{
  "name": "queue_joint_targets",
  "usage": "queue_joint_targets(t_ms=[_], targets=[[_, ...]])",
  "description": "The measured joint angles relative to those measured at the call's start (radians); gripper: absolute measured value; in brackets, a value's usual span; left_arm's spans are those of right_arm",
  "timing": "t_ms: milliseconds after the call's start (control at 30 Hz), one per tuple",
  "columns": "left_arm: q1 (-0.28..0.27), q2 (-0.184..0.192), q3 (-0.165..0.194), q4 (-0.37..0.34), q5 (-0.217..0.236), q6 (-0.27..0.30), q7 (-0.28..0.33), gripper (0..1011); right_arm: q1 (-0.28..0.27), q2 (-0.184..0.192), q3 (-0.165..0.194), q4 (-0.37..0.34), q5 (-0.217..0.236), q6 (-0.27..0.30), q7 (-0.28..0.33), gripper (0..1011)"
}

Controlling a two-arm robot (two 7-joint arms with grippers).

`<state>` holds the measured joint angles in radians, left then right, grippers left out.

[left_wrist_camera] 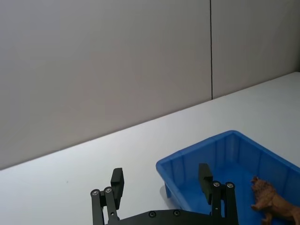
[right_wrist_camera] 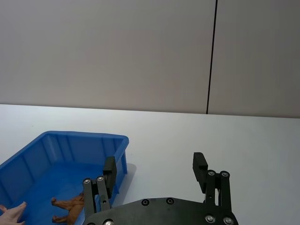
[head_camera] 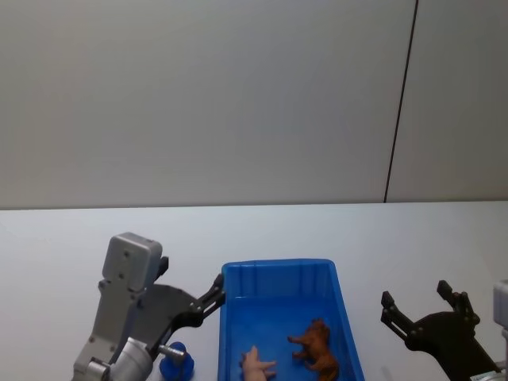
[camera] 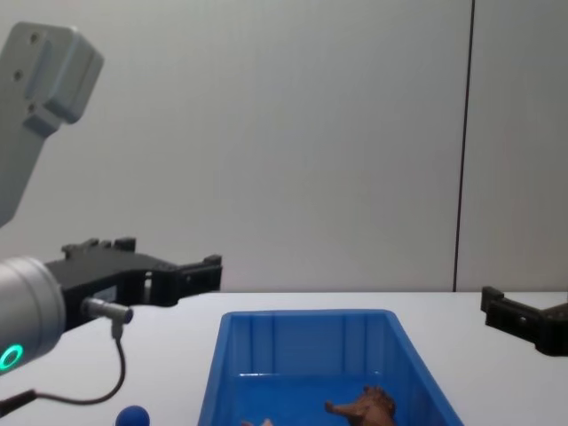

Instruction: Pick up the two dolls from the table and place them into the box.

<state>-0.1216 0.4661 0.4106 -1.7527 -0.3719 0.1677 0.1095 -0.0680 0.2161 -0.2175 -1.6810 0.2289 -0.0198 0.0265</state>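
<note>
Lying in one box (head_camera: 278,265), two: brown doll (head_camera: 316,349), seemingly pink doll (head_camera: 258,365).

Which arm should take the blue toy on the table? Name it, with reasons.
Left. The blue toy lies left of the box, near the left gripper, whose jaws stand open. The right gripper is beyond the box.

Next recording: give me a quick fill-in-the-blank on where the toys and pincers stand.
The brown animal lies ____ the blue box.
Next to it lies a pale ____ pig.
The rounded blue toy sits on the table, on the box's ____ side.
The left pincer and right pincer are both ____ and empty.
Missing: inside; pink; left; open.
</note>
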Motion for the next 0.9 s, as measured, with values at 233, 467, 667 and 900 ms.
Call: queue_joint_targets(t_ms=[233,467,667,900], targets=[[0.019,0.015,-0.011,-0.009,-0.031,0.038,0.011,1001,-0.001,0.001,0.001,-0.001,0.001,-0.001,-0.001,1001],[0.026,0.023,-0.018,0.006,-0.042,0.070,-0.001,1001,-0.002,0.001,0.001,-0.001,0.001,-0.001,-0.002,1001],[0.026,0.026,-0.023,0.032,-0.041,0.091,-0.023,1001,-0.002,0.001,0.001,-0.001,0.001,-0.001,-0.002,1001],[0.023,0.026,-0.027,0.062,-0.037,0.109,-0.050,1001,-0.002,0.002,0.001,-0.001,0.001,-0.001,-0.003,1001]])
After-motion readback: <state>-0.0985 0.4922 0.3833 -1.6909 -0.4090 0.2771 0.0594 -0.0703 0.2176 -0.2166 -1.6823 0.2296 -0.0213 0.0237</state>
